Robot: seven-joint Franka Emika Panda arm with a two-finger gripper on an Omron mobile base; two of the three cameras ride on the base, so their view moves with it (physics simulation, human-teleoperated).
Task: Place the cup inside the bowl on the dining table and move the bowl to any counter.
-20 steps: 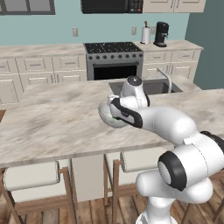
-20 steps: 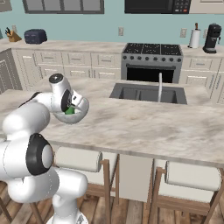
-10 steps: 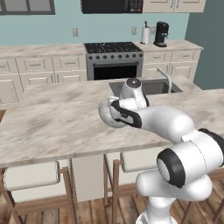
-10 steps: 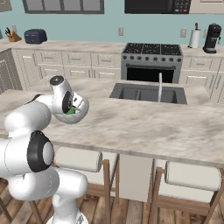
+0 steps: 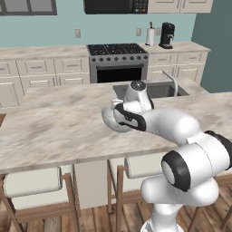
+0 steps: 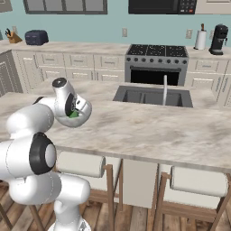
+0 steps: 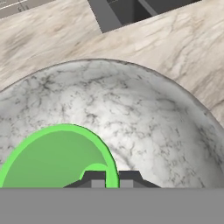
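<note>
Cup [image 7: 57, 159] and bowl [image 7: 131, 113] already sit together: the green tumbler lies inside the pale speckled bowl, directly under the gripper [image 7: 112, 177], with its rim passing between the two dark finger tips. The tips stand close together on either side of that rim, so the gripper looks pinched on the cup's wall, though the view cuts off too low to be sure the pads press on it; I cannot tell for certain whether it has let go.

From the right base camera the cup [image 6: 74, 113] shows as a green patch within the bowl [image 6: 81, 110], just below the hand. From the left base camera the bowl [image 5: 111, 118] rests on the dining table [image 5: 54, 131], half hidden behind the wrist. The sink cut-out [image 7: 127, 11] lies just beyond the bowl, ahead of the fingers.

So the first half of the task looks done or all but done: the cup is in the bowl. What is left, as I judge it, is to free the cup, take the bowl by its rim, and carry it off the table to the counter [image 6: 90, 47] with the toaster [image 6: 36, 37], well beyond the hand.
</note>
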